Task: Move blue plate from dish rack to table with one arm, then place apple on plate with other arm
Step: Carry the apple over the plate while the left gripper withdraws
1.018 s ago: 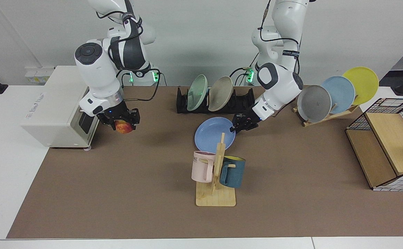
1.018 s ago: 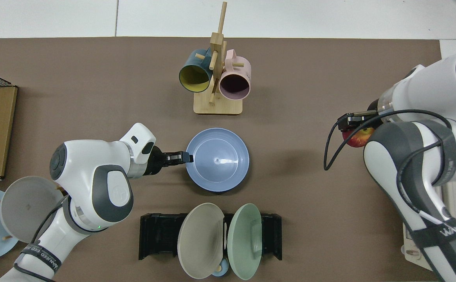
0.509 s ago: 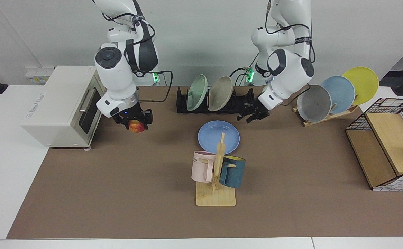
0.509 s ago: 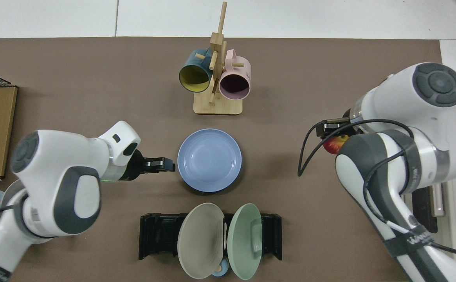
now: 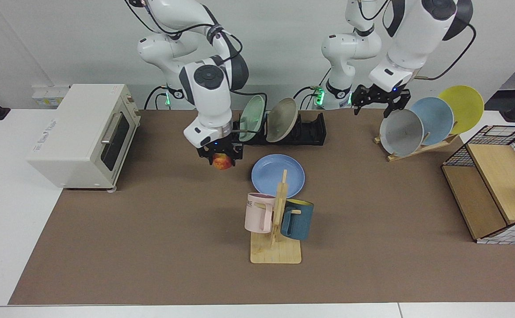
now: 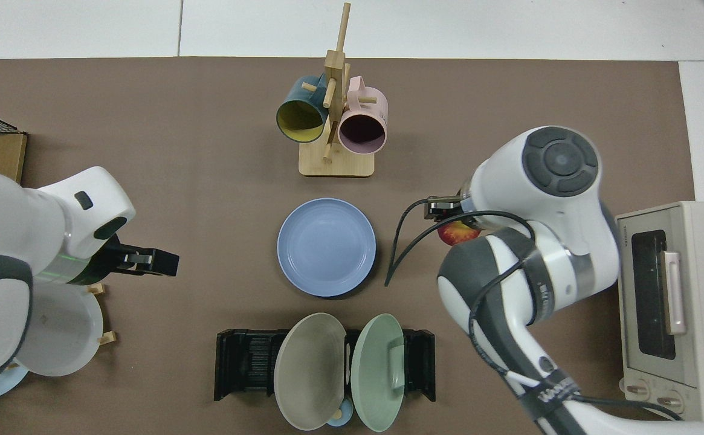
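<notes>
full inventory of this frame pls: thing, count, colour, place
blue plate: 1, periwinkle, flat on the mat, centre
apple: 1, red-yellow, held above the mat beside the blue plate
dish rack: 1, black, behind the blue plate
rack plates: 2, green and beige, upright in the dish rack
mug tree: 1, wood, in front of the blue plate
mugs: 2, pink and teal, on the mug tree
plate stand: 1, wood, holds grey, pale blue and yellow plates
toaster oven: 1, cream, table edge
wire crate: 1, opposite edge
table: 1, white, brown mat
right gripper: shut on apple
left gripper: open, raised by the plate stand
</notes>
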Robot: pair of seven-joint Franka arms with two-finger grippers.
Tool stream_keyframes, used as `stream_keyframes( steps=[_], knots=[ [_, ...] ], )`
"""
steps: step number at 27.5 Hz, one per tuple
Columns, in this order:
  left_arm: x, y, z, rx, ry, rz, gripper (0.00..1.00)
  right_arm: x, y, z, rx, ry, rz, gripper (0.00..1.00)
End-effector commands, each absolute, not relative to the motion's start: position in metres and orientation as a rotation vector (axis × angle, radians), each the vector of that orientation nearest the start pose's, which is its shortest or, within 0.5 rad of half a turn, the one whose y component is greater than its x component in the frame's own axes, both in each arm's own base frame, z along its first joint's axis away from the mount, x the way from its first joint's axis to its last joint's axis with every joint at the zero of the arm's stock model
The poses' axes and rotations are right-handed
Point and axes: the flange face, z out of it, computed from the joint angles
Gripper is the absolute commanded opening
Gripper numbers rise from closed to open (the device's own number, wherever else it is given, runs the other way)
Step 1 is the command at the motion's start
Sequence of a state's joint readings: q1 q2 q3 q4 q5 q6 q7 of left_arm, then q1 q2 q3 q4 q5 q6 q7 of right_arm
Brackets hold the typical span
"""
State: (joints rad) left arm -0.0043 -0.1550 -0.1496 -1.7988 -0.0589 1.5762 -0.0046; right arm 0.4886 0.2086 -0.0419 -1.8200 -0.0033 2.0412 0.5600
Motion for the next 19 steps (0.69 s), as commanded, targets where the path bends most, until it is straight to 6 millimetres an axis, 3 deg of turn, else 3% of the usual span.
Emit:
stream_keyframes(
  steps=[1, 3, 8, 19],
  knots=[
    [0.502, -0.075, 0.655, -3.111, 0.230, 0.057, 0.98, 0.553, 0.323, 0.406, -3.131, 0.301, -0.034, 0.00],
    [0.505, -0.072, 0.666, -3.102, 0.225, 0.025, 0.98, 0.550, 0.345, 0.394, -3.135, 0.332, -0.023, 0.00],
    [0.516, -0.070, 0.664, -3.109, 0.221, 0.022, 0.98, 0.551, 0.386, 0.382, -3.119, 0.406, -0.036, 0.00],
    [0.533, -0.064, 0.666, -3.122, 0.204, 0.002, 0.99, 0.536, 0.432, 0.334, -3.078, 0.442, 0.008, 0.00]
  ],
)
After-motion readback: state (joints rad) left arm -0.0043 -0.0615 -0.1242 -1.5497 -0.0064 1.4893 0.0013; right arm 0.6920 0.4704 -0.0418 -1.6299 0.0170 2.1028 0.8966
